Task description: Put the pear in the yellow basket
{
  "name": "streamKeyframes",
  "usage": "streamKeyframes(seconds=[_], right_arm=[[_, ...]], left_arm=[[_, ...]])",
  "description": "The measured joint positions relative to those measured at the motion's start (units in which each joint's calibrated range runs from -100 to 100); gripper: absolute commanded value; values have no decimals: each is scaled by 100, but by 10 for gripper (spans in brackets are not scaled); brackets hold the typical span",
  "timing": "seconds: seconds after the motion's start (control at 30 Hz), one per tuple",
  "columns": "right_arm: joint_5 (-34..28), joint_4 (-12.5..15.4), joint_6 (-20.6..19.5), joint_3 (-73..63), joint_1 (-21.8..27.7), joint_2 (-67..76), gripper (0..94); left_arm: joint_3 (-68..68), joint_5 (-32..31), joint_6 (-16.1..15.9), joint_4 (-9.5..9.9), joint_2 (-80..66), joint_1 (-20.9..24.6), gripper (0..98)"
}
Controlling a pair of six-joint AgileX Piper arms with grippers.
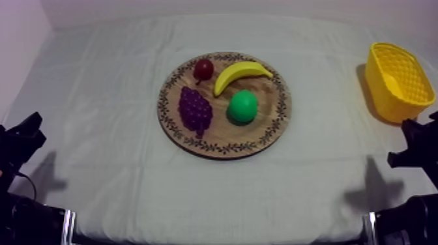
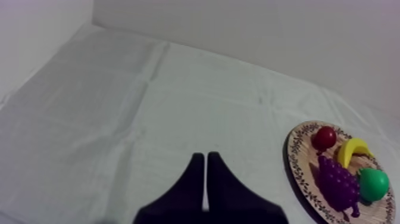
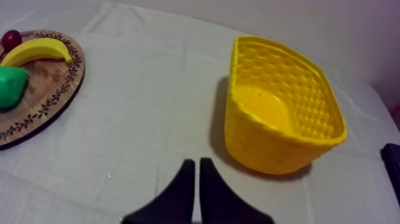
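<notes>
Your left gripper & right gripper both clenched, empty — pear sits near banana & grapes, so you could bump them.

The cloth looks matt and softly creased. The board shows warm wood grain. The basket is shiny lattice-moulded plastic. The pear looks smooth, faintly glossy; the grapes bumpy.

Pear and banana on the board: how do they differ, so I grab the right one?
The pear is green and rounded; the banana is yellow, long and curved. The pear lies beside the bunch of grapes, toward the near rim; the banana lies behind it, one end by the small red fruit. Both lie on the wooden board.
</notes>
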State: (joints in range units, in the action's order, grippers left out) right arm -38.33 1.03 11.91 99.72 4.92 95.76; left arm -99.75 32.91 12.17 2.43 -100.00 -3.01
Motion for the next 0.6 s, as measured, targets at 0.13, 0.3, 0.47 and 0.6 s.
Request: streamKeyframes(seconds=[0.13, 0.3, 0.47, 0.6], right_arm=[[0, 0, -28, 0, 0, 0, 4], [0, 0, -28, 0, 0, 0, 4], [0, 0, -37, 0, 0, 0, 4], [0, 0, -34, 0, 0, 0, 4]], left_arm=[[0, 0, 0, 0, 0, 0, 1], [0, 0, 0, 0, 0, 0, 1], [0, 0, 0, 0, 0, 0, 1], [0, 0, 0, 0, 0, 0, 1]])
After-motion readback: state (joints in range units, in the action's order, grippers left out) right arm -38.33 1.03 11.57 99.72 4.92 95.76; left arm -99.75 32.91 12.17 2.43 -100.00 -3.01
